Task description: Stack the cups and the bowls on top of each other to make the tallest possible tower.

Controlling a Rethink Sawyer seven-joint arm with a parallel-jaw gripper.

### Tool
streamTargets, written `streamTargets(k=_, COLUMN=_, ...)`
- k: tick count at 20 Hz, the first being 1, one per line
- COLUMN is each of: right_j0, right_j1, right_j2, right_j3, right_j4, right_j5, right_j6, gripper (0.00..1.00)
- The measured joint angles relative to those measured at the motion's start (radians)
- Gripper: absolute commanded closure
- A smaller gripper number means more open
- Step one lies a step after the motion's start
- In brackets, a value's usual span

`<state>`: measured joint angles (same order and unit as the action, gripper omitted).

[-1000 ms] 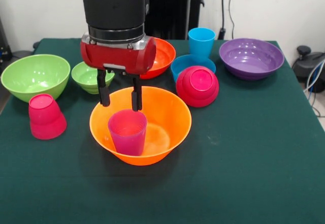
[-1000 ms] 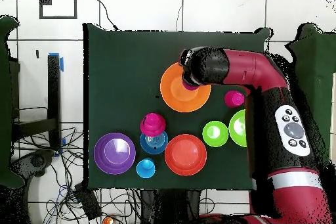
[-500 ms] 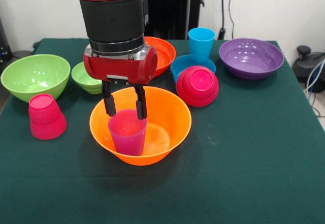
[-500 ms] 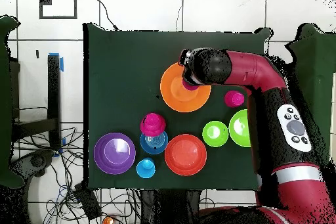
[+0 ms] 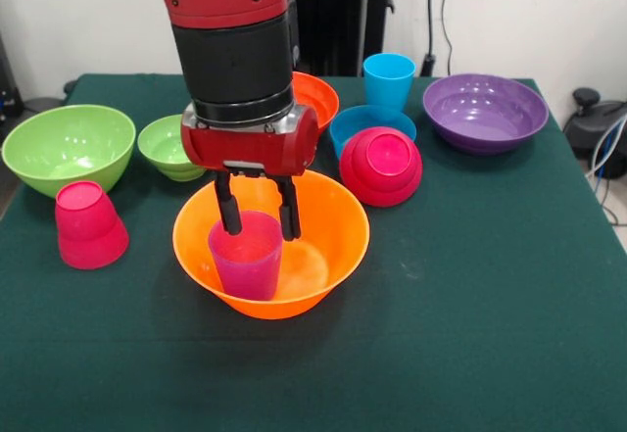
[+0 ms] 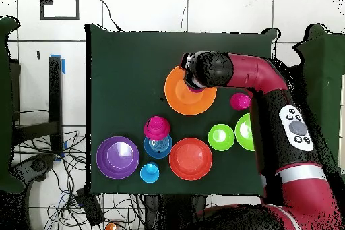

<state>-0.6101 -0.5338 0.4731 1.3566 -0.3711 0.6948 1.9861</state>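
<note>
The large orange bowl sits mid-table, and the purple-magenta cup stands upright inside it. My gripper is open and low over the bowl. Its fingertips are at the level of the cup's rim: one finger is over the cup's mouth and the other finger is just outside the rim. In the overhead view the arm covers the cup and the gripper over the orange bowl. The red-pink cup stands upside down at the left. The sky blue cup stands at the back.
A large lime green bowl and a small lime green bowl are at the left. A red-orange bowl is behind the arm. An upturned pink-red bowl leans on the small blue bowl. A purple bowl is at the back right.
The gripper has come down and shifted right in the front view, from above the cup to its rim level. It stays open. The cups and bowls have not moved.
</note>
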Motion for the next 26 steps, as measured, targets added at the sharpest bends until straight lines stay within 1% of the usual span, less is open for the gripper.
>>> streamTargets(k=14, right_j0=0.005, right_j1=0.046, right_j2=0.000, right_j3=0.000, right_j4=-0.013, right_j5=-0.008, right_j6=0.000, gripper=0.00)
streamTargets(k=22, right_j0=0.012, right_j1=0.057, right_j2=0.000, right_j3=0.000, right_j4=-0.019, right_j5=-0.037, right_j6=0.000, gripper=0.00)
streamTargets(k=26, right_j0=0.027, right_j1=0.059, right_j2=-0.008, right_j3=0.000, right_j4=-0.029, right_j5=-0.039, right_j6=0.000, gripper=0.00)
